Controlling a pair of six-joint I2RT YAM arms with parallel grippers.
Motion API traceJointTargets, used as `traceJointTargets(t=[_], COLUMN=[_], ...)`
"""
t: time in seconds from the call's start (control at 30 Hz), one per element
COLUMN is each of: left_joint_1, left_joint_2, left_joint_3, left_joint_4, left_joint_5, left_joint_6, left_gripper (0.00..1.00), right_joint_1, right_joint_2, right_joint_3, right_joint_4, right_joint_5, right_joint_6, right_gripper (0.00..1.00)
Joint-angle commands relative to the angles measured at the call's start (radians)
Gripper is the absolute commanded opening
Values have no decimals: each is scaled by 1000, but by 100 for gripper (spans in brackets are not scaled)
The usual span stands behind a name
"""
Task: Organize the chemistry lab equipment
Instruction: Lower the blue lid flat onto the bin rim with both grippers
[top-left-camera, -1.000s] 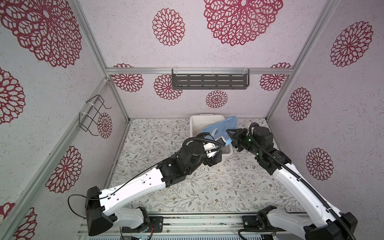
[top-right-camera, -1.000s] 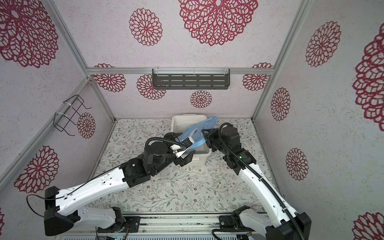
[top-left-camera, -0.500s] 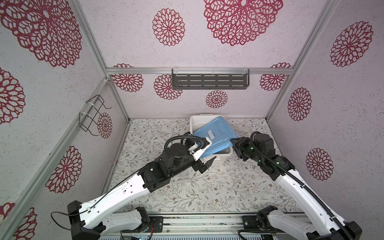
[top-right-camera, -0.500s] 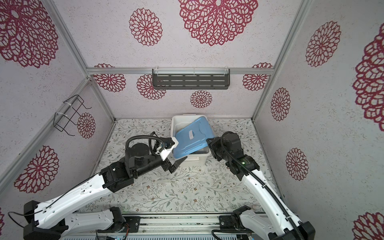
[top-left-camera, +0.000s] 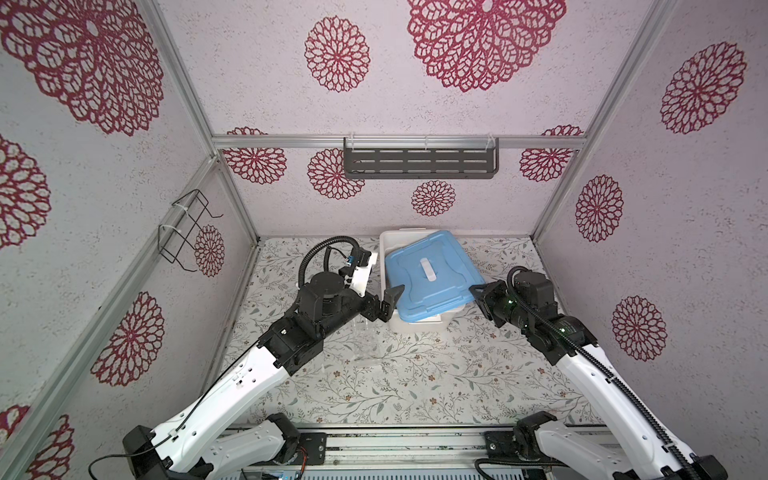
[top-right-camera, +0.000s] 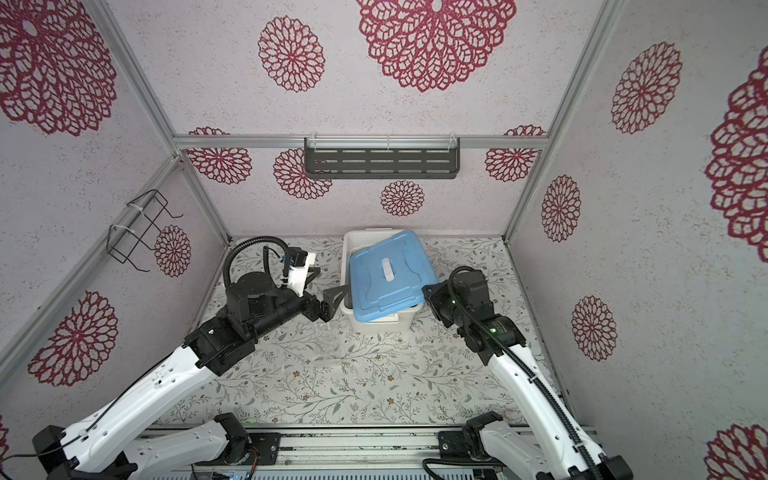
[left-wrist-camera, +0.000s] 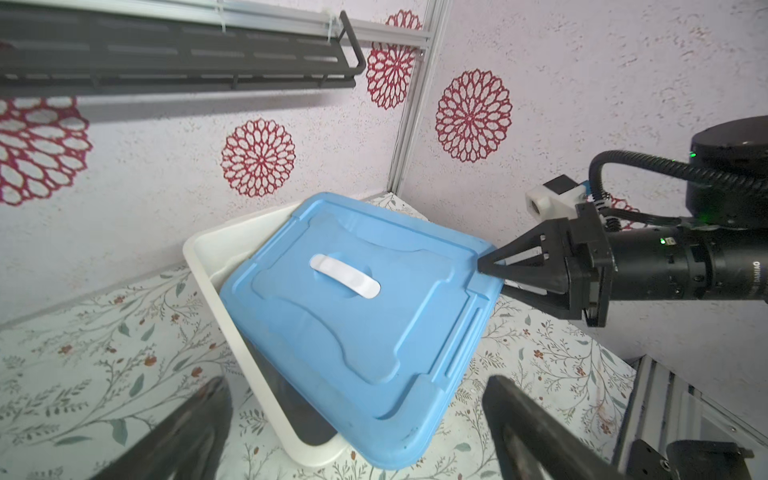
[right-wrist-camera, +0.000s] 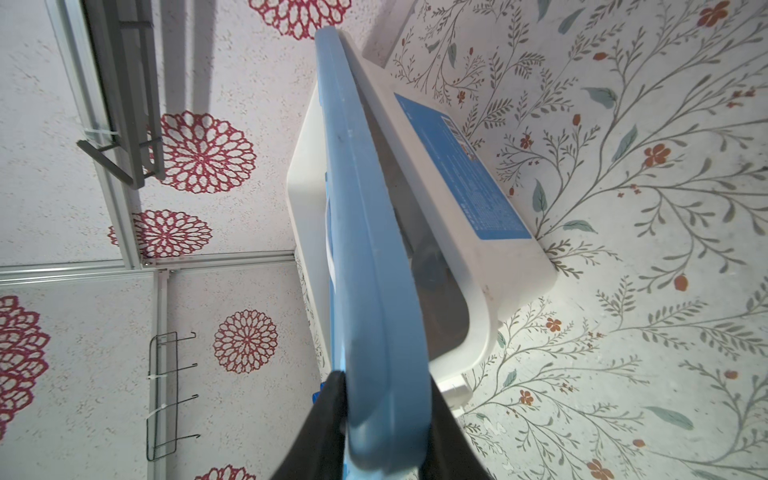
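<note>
A white tub (top-left-camera: 384, 249) (top-right-camera: 347, 249) stands at the back of the table, its blue lid (top-left-camera: 428, 286) (top-right-camera: 386, 282) lying skewed across the rim. My right gripper (top-left-camera: 474, 287) (top-right-camera: 426, 289) (right-wrist-camera: 386, 386) is shut on the lid's right corner; the left wrist view shows the same grip (left-wrist-camera: 484, 264). My left gripper (top-left-camera: 390, 305) (top-right-camera: 330, 305) (left-wrist-camera: 357, 440) stands open and empty beside the tub's front left corner, clear of the lid (left-wrist-camera: 353, 316). On the table just in front of it is a faint clear plastic tube stand (top-left-camera: 368, 345) (top-right-camera: 330, 347). The tub's inside is partly hidden.
A dark slotted shelf (top-left-camera: 419, 162) hangs on the back wall and a wire rack (top-left-camera: 185, 232) on the left wall. A metal rail (top-left-camera: 395, 444) runs along the table's front edge. The tub's side wall carries a blue label (right-wrist-camera: 461, 166).
The lid has come down from a raised tilt to lie across the tub. My left gripper has drawn back to the left, away from it. My right gripper has sunk with the lid's corner.
</note>
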Motion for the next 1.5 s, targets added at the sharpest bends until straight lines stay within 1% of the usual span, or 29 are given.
traceJointTargets(t=[0.0, 0.23, 0.3, 0.43, 0.57, 0.63, 0.73, 0.87, 1.13, 1.23, 1.3, 1.47], left_joint_1=[3, 3, 3, 3, 3, 3, 3, 4, 3, -3, -6, -6], left_joint_2=[18, 76, 94, 109, 118, 124, 134, 139, 183, 200, 221, 247], left_joint_3=[-17, -6, -1, -1, 2, 8, 25, 34, 50, 64, 84, 106], left_joint_4=[-13, -67, -80, -77, -95, -107, -137, -161, -174, -175, -203, -225], left_joint_5=[11, 9, 9, 4, -54, -73, -107, -183, -141, -127, -141, -149], left_joint_6=[-71, -99, -113, -135, -155, -148, -135, -147, -176, -144, -137, -141], left_gripper=[97, 98, 98, 98, 98, 98, 98, 99, 100, 100, 99, 98], right_joint_1=[-10, -13, -12, -13, -12, -12, -12, -12, -11, -11, -11, -10], right_joint_2=[-57, -156, -174, -199, -190, -191, -210, -224, -161, -145, -133, -109], right_joint_3=[-55, -186, -226, -324, -413, -438, -453, -470, -462, -452, -448, -452], right_joint_4=[-15, 67, 118, 303, 507, 552, 538, 516, 517, 483, 472, 505], right_joint_5=[40, 73, 74, 75, 67, 70, 82, 78, 28, 25, 23, 10], right_joint_6=[10, 103, 142, 232, 301, 310, 301, 295, 281, 259, 255, 260], right_gripper=[28, 26, 26, 26, 29, 30, 32, 35, 44, 45, 45, 47])
